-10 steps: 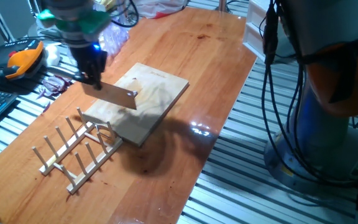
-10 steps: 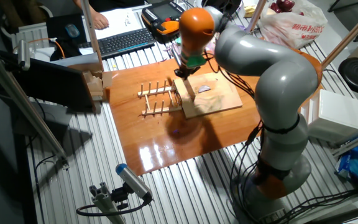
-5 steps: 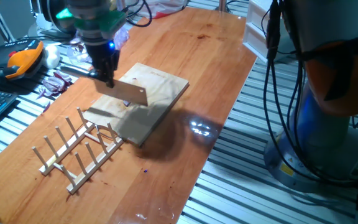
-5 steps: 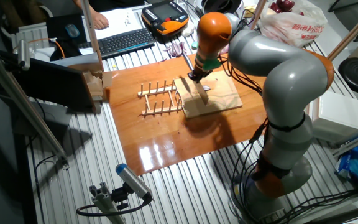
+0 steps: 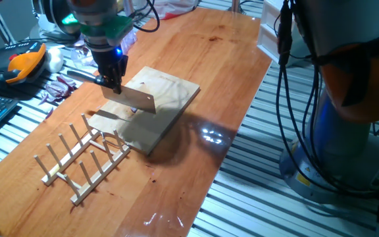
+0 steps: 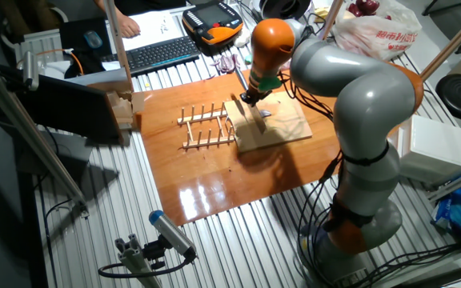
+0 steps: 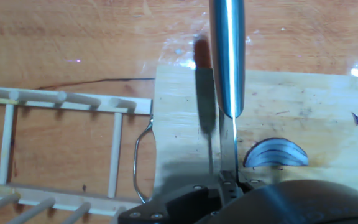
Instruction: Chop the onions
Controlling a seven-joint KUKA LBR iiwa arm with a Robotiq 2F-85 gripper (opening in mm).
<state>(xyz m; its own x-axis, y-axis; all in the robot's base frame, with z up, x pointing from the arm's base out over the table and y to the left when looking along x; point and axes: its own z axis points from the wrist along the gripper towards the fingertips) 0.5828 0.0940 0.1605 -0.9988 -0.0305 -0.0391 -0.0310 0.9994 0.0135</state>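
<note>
jaws closed on the knife blade, edge-down over the board, just left of the onion in the hand view. the onion, one purple-white wedge, lies whole on the board beside the blade. we judge chopping not yet begun: we are lining up. next move calls for shifting the blade over the wedge, then pressing down. rack sits beside the board on the worktop.

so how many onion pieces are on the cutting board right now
1: a curved purple-white onion wedge on the cutting board, just right of the knife blade. The gripper may hide smaller bits.
</note>
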